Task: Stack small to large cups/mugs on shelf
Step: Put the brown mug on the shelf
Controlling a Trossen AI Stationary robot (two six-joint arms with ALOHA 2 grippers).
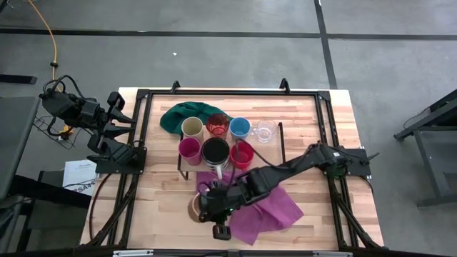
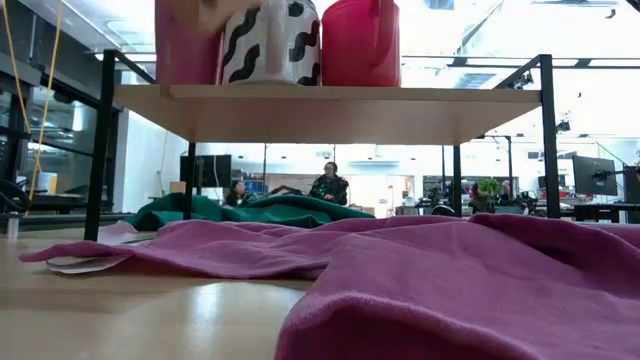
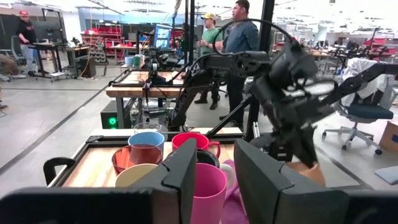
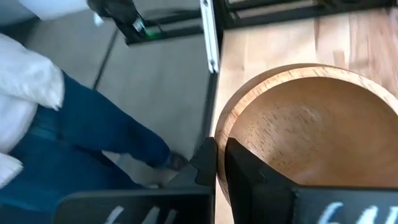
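On the shelf (image 1: 280, 143) stand the cream (image 1: 192, 127), translucent red (image 1: 217, 125), blue (image 1: 240, 127), clear glass (image 1: 265, 130) and magenta (image 1: 189, 148) cups, the striped mug (image 1: 216, 151) and the red mug (image 1: 242, 153). My right gripper (image 1: 205, 205) reaches over the purple cloth (image 1: 268, 210) to the table's near left. It is shut on the tan wooden cup (image 1: 195, 208). My left gripper (image 3: 214, 180) waits open and level off the table's far left corner, holding nothing. My right gripper pinches the wooden cup's rim wall (image 4: 221, 134), one finger (image 4: 249, 177) inside the bowl and the other outside. The fingers slant down from the table's right side. The cup hangs tilted with its mouth toward the wrist camera, and the low view shows no cup standing on the table.
A green cloth (image 1: 187, 114) lies bunched at the shelf's far left. The purple cloth (image 2: 450, 280) spreads in front of the shelf (image 2: 330, 110). Black frame rails (image 1: 143, 143) edge the table. A person's leg (image 4: 74, 143) stands beyond the table's near edge.
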